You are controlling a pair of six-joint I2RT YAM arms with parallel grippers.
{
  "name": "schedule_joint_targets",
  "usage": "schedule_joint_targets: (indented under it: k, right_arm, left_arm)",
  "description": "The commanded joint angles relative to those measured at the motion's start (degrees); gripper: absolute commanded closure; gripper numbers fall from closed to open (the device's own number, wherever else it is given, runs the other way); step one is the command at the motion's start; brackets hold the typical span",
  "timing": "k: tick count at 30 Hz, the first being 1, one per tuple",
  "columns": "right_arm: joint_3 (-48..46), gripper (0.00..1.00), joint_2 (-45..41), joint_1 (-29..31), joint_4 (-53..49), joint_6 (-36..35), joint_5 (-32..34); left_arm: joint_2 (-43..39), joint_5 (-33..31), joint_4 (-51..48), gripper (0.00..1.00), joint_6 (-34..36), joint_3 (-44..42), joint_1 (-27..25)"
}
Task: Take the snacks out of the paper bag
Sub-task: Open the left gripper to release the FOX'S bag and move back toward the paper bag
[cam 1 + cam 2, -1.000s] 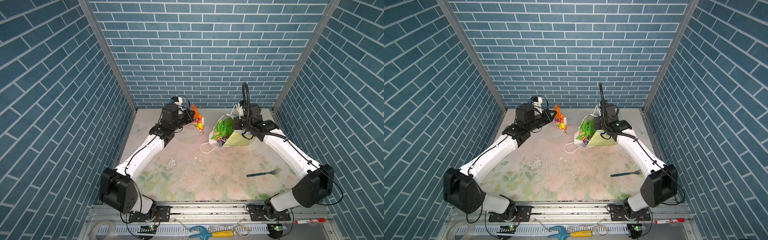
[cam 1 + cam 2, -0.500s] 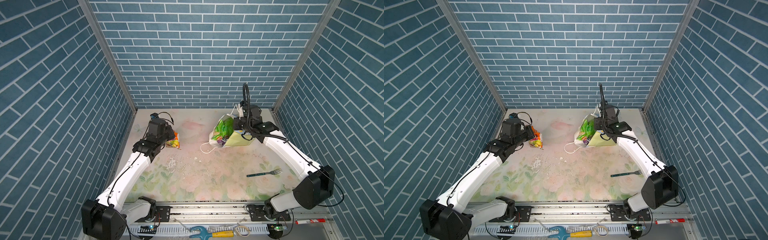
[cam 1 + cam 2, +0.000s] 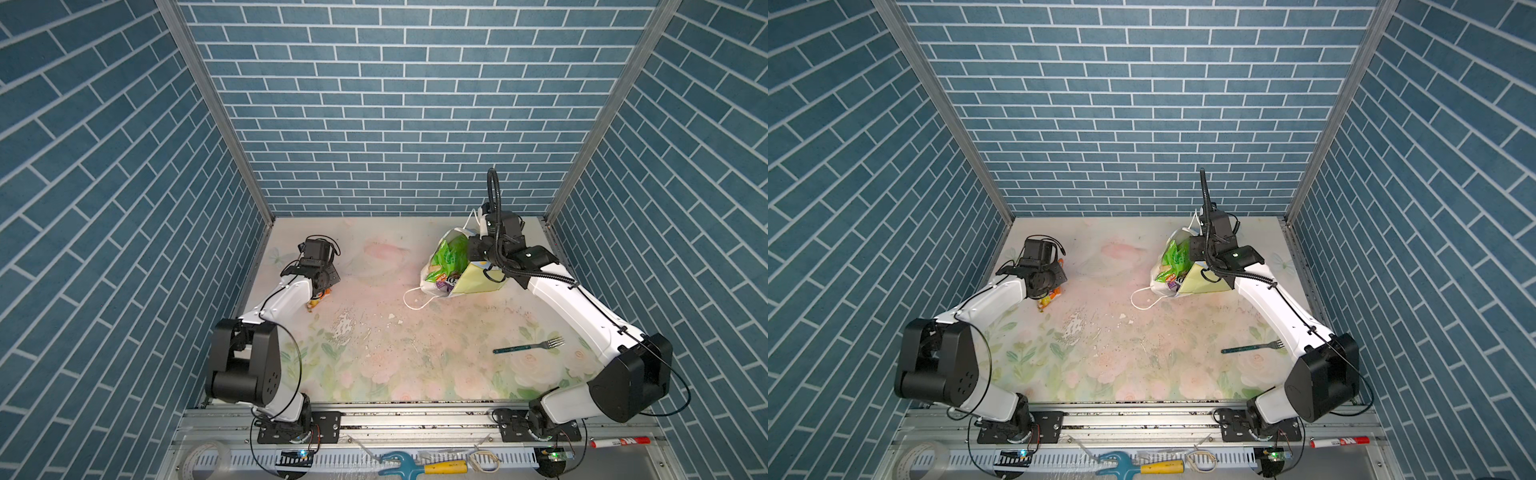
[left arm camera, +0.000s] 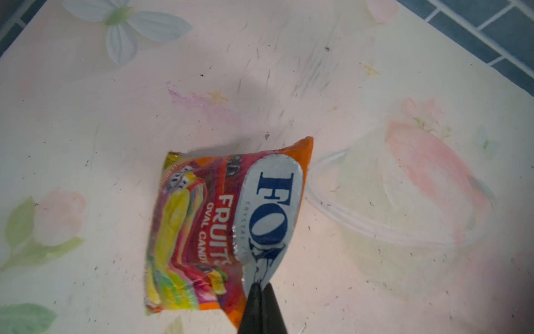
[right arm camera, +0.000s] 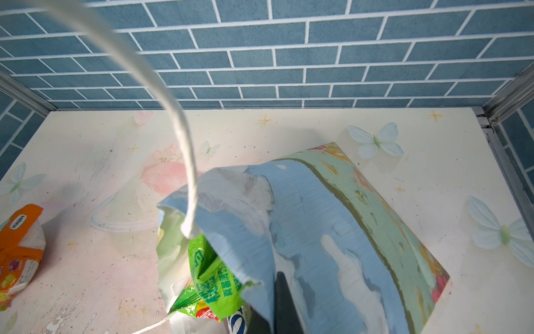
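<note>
Orange and crinkly, the candy packet (image 4: 216,231) hangs from the clenched left fingers (image 4: 261,292), pinched by one corner. Its length runs straight away from the tips, low over the table (image 4: 86,115); whether it touches I cannot tell. Letting go looks next. Well apart, the right fingers (image 5: 281,289) grip the upper wall of the paper bag (image 5: 332,217), lying on its side, mouth toward the left arm, base beyond the fingers. The green chip bag (image 5: 213,277) sits just under them, nearer the right arm
</note>
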Motion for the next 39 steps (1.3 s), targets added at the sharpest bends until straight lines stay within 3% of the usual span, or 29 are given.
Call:
schedule_joint_targets:
  k: [1, 4, 5, 8, 12, 16, 23, 29, 32, 36, 39]
  right_arm:
    - [-0.7, 1.00, -1.9, -0.1, 1.8, 2.8, 0.5]
    - [-1.8, 1.00, -2.2, -0.1, 2.0, 3.4, 0.2]
    - [-2.1, 1.00, -2.2, 0.0, 2.1, 3.5, 0.4]
    - [-2.9, 1.00, -2.4, -0.1, 2.2, 4.2, 0.6]
    - [-2.7, 1.00, -2.6, -0.1, 2.5, 5.0, -0.3]
    - [-2.6, 1.00, -2.8, -0.1, 2.4, 5.1, 0.0]
    - [-3.7, 1.00, -2.9, -0.1, 3.3, 5.3, -1.0]
    - [-5.3, 1.00, -2.0, -0.1, 4.1, 6.5, -1.5]
    - [-5.5, 1.00, -1.1, -0.1, 3.8, 7.2, -1.8]
    - [-5.6, 1.00, -0.8, -0.1, 4.1, 7.4, -1.3]
    - [-5.7, 1.00, -1.0, -0.1, 4.2, 7.4, -0.6]
  left_arm:
    - [3.6, 0.9, 1.3, 0.91, 1.5, 6.7, 1.6]
    - [6.2, 2.9, 1.2, 0.42, 2.2, 10.2, 1.6]
    - [6.6, 4.2, 1.5, 0.32, 2.5, 11.0, 1.7]
    - [6.1, 6.4, 1.6, 0.16, 2.6, 12.9, 1.6]
    - [2.1, 6.5, -0.1, 0.11, 2.3, 14.3, 1.3]
    - [-7.4, 5.7, 1.4, 0.08, 1.4, 9.6, -0.5]
    - [-24.2, 1.4, 8.8, 0.07, 2.3, -1.3, -11.2]
    - [-35.0, 1.3, 11.7, 0.07, 1.9, -10.9, -15.5]
    - [-36.8, 1.2, 15.9, 0.06, 0.6, -16.8, -18.7]
    - [-34.2, 0.9, 16.6, 0.06, 2.0, -18.2, -23.0]
    - [-32.1, 4.2, 19.6, 0.06, 1.4, -19.3, -23.9]
